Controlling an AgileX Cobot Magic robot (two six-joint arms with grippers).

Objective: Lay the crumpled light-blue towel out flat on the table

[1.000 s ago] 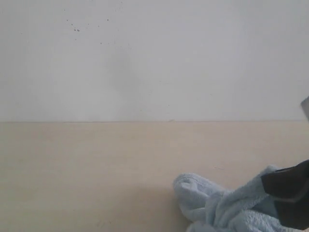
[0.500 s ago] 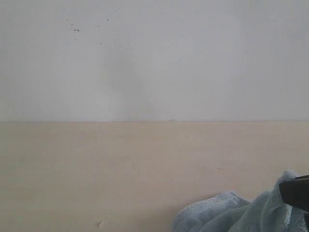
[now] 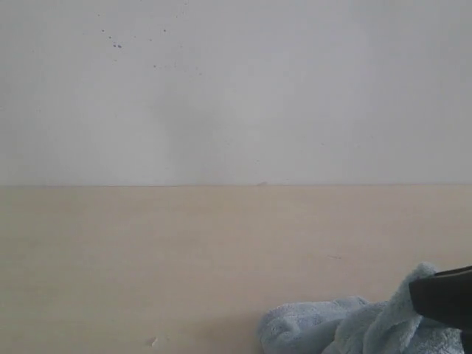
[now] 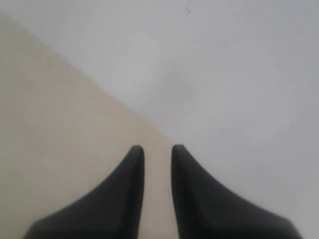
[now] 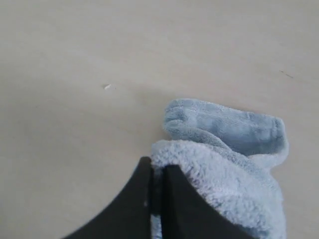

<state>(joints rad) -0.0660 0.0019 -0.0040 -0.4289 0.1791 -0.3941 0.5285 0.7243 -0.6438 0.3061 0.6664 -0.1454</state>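
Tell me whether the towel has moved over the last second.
Yes. The towel has slid lower in the exterior view, farther from the line where the table meets the wall.

Beige table [image 3: 147, 258] under crumpled towel [image 3: 313, 330]

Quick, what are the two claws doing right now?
Left claw: open a little, holding nothing.
Right claw: closed on the light-blue towel.
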